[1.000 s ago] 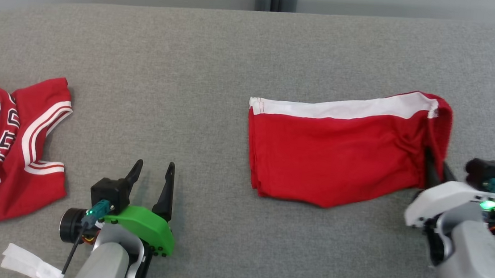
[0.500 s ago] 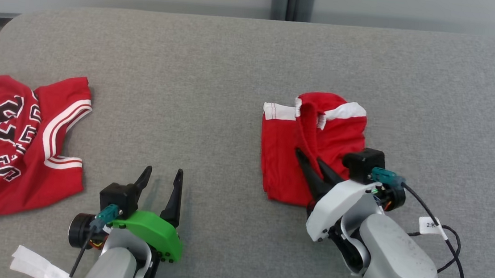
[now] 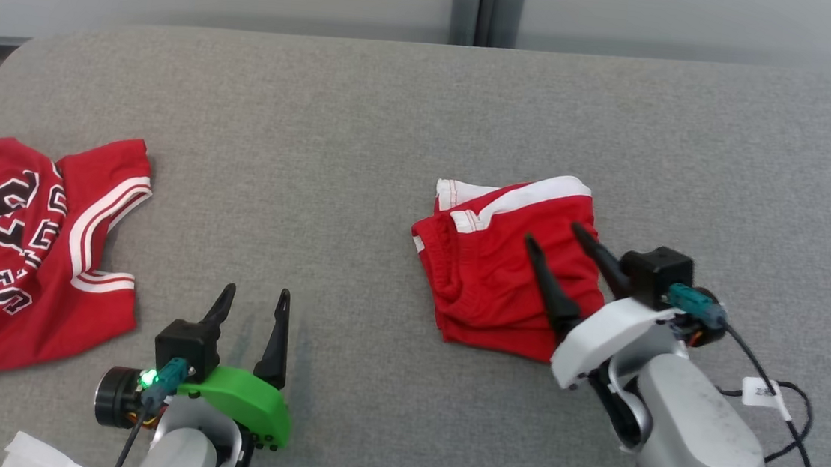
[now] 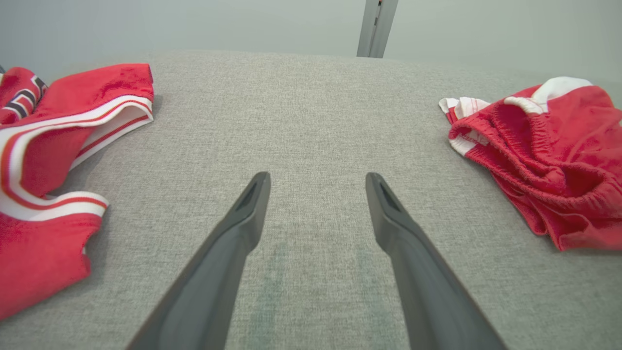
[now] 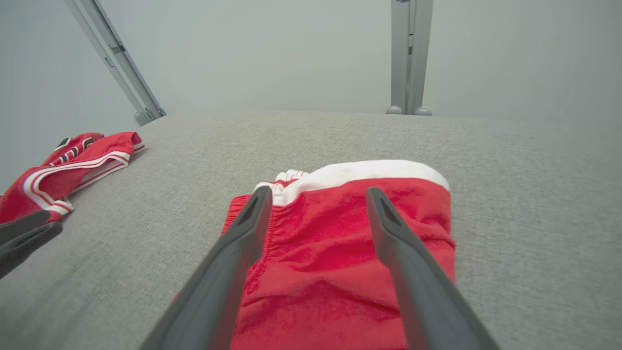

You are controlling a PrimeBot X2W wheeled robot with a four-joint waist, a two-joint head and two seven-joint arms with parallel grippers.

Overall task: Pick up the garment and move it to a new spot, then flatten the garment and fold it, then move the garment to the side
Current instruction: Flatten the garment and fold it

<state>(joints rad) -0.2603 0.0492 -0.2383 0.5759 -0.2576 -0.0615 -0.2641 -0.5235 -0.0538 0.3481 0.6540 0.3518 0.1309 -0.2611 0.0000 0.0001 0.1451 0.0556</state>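
Right gripper (image 3: 552,231): two long dark tapered fingers, spread, grasping nothing, poised over folded red knit shorts with white band (image 3: 490,285) at centre-right; near corner of shorts hidden behind white wrist. Left gripper (image 3: 258,290): spread, empty, above grey woven tabletop (image 3: 364,131). Far left: rumpled red jersey with striped trim and black lettering (image 3: 30,252), cut off by frame edge, lettering unreadable.

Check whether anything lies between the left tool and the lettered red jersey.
Nothing visible does. Only bare grey surface separates the open left tool from the jersey. The folded red shorts lie to its right, under the right tool.
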